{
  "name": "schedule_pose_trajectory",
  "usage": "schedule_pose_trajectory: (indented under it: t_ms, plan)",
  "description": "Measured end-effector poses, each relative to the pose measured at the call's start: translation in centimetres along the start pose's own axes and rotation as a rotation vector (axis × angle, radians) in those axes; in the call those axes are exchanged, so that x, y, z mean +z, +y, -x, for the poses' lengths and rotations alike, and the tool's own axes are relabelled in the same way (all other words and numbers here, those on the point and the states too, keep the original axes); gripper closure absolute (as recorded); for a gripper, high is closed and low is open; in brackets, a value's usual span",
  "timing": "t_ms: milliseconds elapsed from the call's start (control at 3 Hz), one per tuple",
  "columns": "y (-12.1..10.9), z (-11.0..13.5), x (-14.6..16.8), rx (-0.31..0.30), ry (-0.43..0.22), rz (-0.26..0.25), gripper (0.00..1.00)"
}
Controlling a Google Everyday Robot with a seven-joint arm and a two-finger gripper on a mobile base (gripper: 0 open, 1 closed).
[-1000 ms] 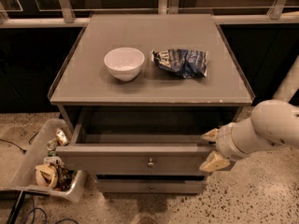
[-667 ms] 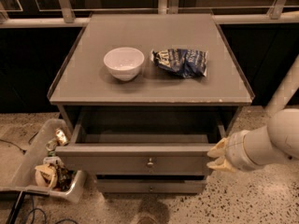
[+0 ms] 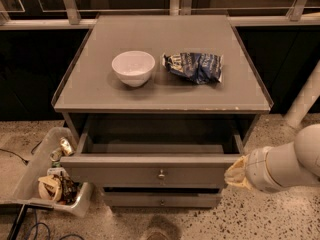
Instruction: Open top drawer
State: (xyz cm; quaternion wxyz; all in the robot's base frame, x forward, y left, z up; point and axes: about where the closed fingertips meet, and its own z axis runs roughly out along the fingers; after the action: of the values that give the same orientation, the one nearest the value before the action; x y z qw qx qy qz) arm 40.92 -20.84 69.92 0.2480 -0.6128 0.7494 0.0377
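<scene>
Since 1 second ago the gripper (image 3: pixel 235 173) has shifted a little at the right end of the open top drawer (image 3: pixel 125 174); jaws' state unclear.

There is one grey cabinet (image 3: pixel 100 91). Two drawers show in it: one top drawer (image 3: pixel 125 174), pulled out, and one slimmer drawer (image 3: pixel 130 200) under it. There are two round knobs, one on each front (image 3: pixel 161 174) (image 3: pixel 161 202). On the cabinet top sit one white bowl (image 3: pixel 133 68) and one crumpled blue bag (image 3: pixel 194 67). One clear bin (image 3: pixel 30 176) of odds and ends stands on the floor at the left. There is one gripper (image 3: pixel 235 173), just beside the right end of the top drawer's front.
</scene>
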Motion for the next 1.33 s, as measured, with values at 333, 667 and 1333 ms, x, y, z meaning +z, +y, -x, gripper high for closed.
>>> schedule_pose_trajectory:
  t_ms: [333,667,1333]
  plan:
    - [-3.1,3.91,0.34,-0.112,0.002,-0.022,0.58]
    - [-3.32,4.58,0.49,-0.131,0.002,-0.021,0.35]
    - [-3.45,4.47,0.71,-0.131,-0.001,-0.022,0.0]
